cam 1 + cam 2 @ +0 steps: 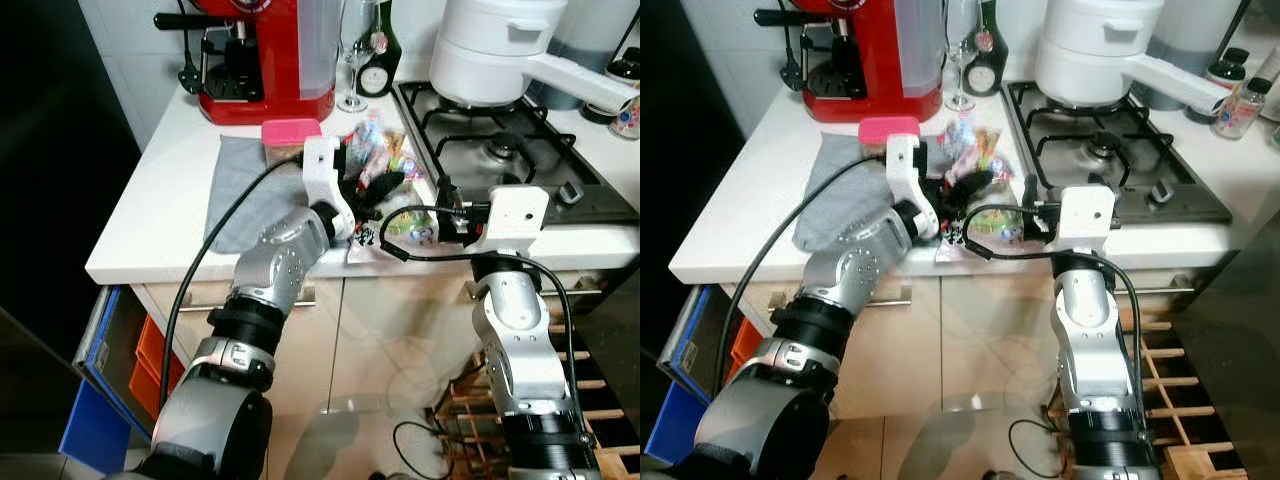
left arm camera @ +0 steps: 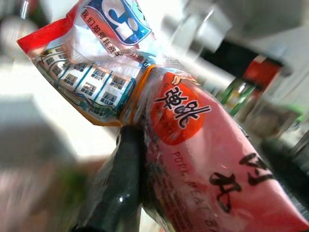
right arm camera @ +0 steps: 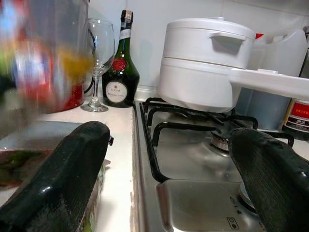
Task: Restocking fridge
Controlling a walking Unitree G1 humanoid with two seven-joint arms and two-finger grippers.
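Observation:
My left gripper (image 1: 376,188) reaches over the counter edge into a pile of colourful food packets (image 1: 385,150). It is shut on a pink pork-meat packet (image 2: 203,159) with a twisted clear end; one black finger (image 2: 120,188) presses against its side. My right gripper (image 1: 446,206) hovers at the counter's front edge beside the gas hob (image 1: 500,140). It is open, its fingers (image 3: 63,183) spread wide with nothing between them. A green packet (image 1: 410,228) lies just to its left.
A grey cloth (image 1: 245,190) and a pink-lidded container (image 1: 290,133) lie on the white counter. Behind stand a red coffee machine (image 1: 265,55), a wine glass (image 1: 352,60), a dark bottle (image 1: 378,60) and a white pot (image 1: 490,50) on the hob. A wooden rack (image 1: 585,380) stands lower right.

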